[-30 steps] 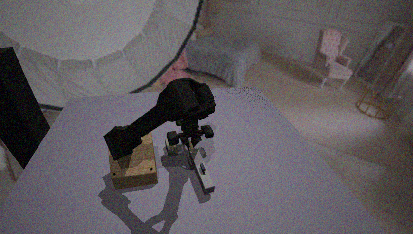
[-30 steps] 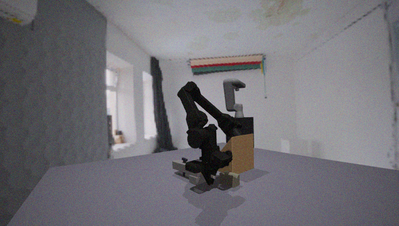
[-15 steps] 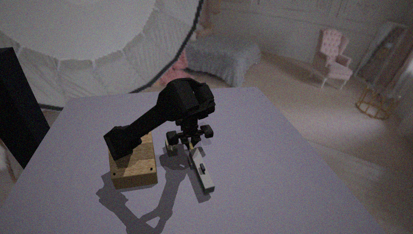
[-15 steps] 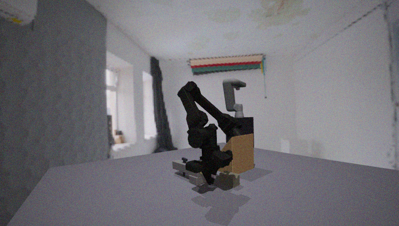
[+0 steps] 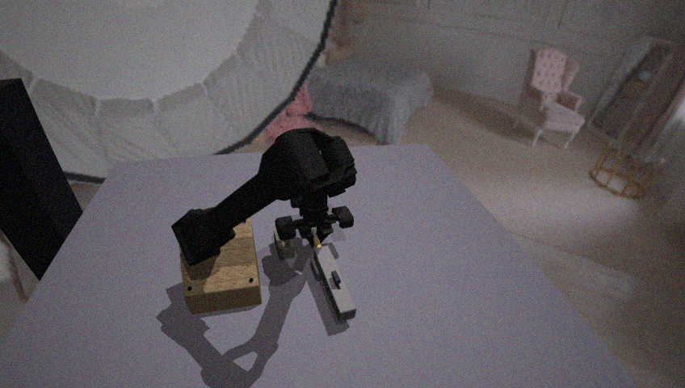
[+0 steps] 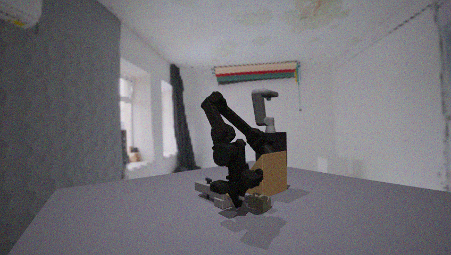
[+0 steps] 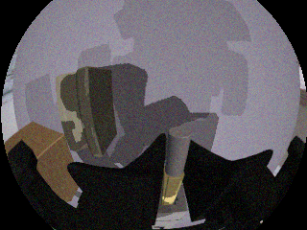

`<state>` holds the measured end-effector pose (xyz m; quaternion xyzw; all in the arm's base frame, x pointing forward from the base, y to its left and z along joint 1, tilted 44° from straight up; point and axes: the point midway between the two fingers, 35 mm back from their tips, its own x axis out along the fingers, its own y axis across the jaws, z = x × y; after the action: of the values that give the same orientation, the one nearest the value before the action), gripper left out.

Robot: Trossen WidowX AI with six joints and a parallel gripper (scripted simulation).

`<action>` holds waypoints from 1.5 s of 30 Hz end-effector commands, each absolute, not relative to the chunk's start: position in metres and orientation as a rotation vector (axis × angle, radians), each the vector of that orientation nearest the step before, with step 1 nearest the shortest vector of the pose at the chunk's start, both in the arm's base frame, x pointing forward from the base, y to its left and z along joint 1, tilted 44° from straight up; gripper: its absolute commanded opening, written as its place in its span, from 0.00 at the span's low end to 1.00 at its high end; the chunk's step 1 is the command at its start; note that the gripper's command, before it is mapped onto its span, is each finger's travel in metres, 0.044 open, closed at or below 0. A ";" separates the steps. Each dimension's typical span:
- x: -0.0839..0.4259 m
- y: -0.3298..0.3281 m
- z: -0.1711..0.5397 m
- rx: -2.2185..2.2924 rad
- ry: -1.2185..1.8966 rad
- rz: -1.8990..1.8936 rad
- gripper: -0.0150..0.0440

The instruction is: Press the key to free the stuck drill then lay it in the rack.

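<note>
The drill [image 7: 176, 149] [image 5: 317, 242] is a short grey cylinder with a yellow section. My gripper [image 7: 169, 138] [image 5: 314, 236] [image 6: 235, 202] is shut on it, with a black finger on each side, low over the table. The drill's yellow end meets the long grey block [image 5: 340, 294] [image 6: 203, 187], which lies flat on the table. The small dark key [image 5: 335, 277] [image 6: 207, 180] sticks up from the block's top. The olive rack [image 7: 93, 110] [image 5: 283, 248] [image 6: 260, 202] stands just left of the gripper in the wrist view, apart from the drill.
The arm's wooden base block [image 5: 230, 278] [image 6: 272, 170] [image 7: 45, 153] stands behind the rack. A grey post with a bent top [image 6: 261, 107] rises behind the base. The grey table [image 5: 432, 230] [image 6: 126, 221] ends at edges on all sides.
</note>
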<state>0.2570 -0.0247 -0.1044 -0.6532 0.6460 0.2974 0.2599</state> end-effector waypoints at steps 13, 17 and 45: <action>0.257 -0.017 -0.110 -1.770 1.749 0.800 0.25; 0.257 -0.013 -0.113 -1.769 1.749 0.801 0.25; 0.257 0.019 -0.139 -1.768 1.746 0.802 0.25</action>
<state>0.2548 0.0132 -0.1360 -0.6534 0.6470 0.2965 0.2582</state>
